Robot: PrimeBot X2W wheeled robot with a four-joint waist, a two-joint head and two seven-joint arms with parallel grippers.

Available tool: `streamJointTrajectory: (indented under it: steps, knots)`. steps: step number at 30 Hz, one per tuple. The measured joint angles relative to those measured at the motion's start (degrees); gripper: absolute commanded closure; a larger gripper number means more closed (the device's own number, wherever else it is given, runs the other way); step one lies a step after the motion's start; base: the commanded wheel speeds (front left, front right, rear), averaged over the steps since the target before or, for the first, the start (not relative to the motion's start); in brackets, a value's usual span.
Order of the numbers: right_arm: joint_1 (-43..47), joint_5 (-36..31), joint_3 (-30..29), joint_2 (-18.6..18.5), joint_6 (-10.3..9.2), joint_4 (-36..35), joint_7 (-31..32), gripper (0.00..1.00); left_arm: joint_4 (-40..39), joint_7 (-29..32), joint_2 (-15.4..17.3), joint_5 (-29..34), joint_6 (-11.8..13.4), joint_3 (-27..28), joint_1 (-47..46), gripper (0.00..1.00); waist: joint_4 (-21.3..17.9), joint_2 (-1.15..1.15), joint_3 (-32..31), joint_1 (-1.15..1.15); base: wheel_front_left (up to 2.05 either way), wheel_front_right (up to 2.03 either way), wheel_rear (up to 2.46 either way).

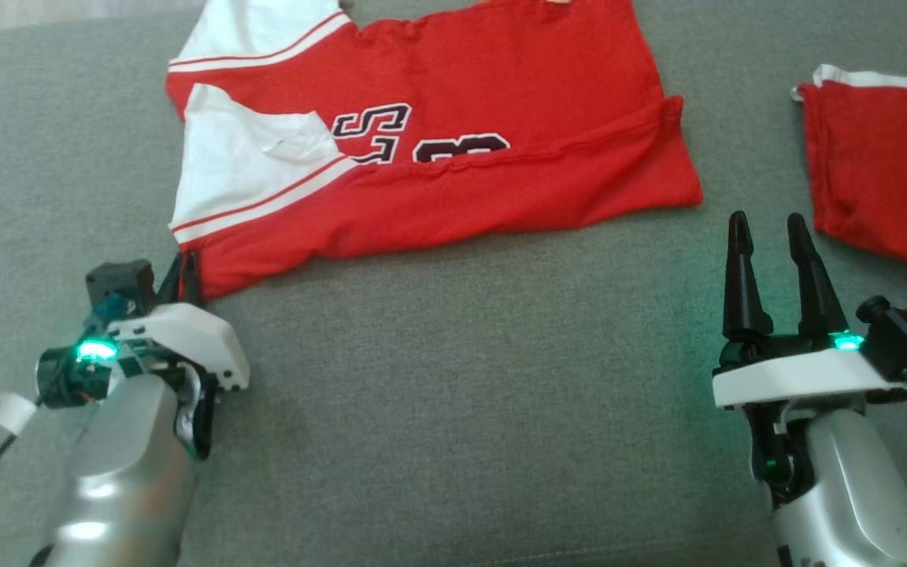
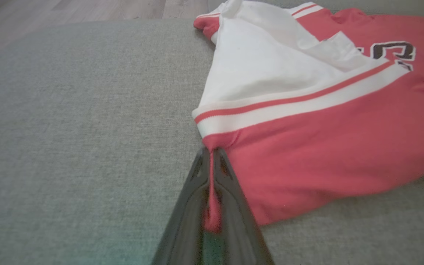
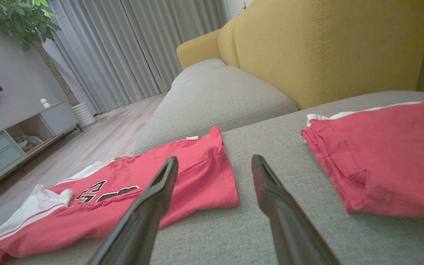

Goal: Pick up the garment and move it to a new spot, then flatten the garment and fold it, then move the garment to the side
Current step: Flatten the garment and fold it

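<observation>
The red garment (image 1: 516,87) bears black, white-edged block characters (image 1: 375,132). The first reads as S or 5. A fold cuts off the next, perhaps 3 or 8.

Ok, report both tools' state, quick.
Left tool: closed on the near corner of the red jersey.
Right tool: open, holding nothing.

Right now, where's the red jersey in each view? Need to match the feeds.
Head view: red jersey across top centre, near-left corner in the left gripper.
Left wrist view: red jersey in the right half, corner pinched between the shut fingers at bottom centre.
Right wrist view: red jersey at lower left, beyond the open right gripper.
Shared landmark: black chest print.
</observation>
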Motion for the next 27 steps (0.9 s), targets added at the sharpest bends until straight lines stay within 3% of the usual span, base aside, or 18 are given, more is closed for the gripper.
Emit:
streamJointTrajectory:
  steps: [6, 10, 18, 23, 27]
  knots:
    - [-0.9, -4.2, -2.1, 0.0, 0.0, 3.4, 0.2, 0.0, -2.0, -6.3, -1.4, 0.0, -1.5, -0.9, 0.3, 1.0, 1.9, 0.0, -0.9, -0.01, 0.0, 0.0, 0.0]
    - [-5.7, -8.3, -5.6, 0.0, 0.0, 7.9, 5.0, 0.0, -6.1, -8.8, -1.9, 0.3, -1.5, -1.7, -0.2, 1.0, 3.3, 0.0, -0.9, -0.01, 0.0, 0.0, 0.0]
    - [-17.8, -16.1, -10.6, 0.0, 0.0, 21.5, 14.3, 0.0, -13.4, -10.1, -2.2, 2.8, -1.5, -2.9, -0.5, 1.0, 5.5, 0.0, 0.5, 0.0, 0.0, 0.0, 0.0]
    - [-22.4, -22.5, -14.0, -0.2, 0.0, 30.8, 17.8, 0.0, -16.1, -10.1, -3.0, 3.2, -1.5, -3.8, -0.5, 1.0, 6.9, 0.0, 1.5, 0.0, 0.0, 0.0, 0.0]
    - [-25.1, -25.8, -14.4, -0.4, 0.0, 34.2, 18.8, 0.0, -17.2, -10.1, -3.2, 3.7, -1.5, -4.2, -0.5, 1.0, 7.6, 0.0, 2.0, -0.01, 0.0, 0.0, 0.0]
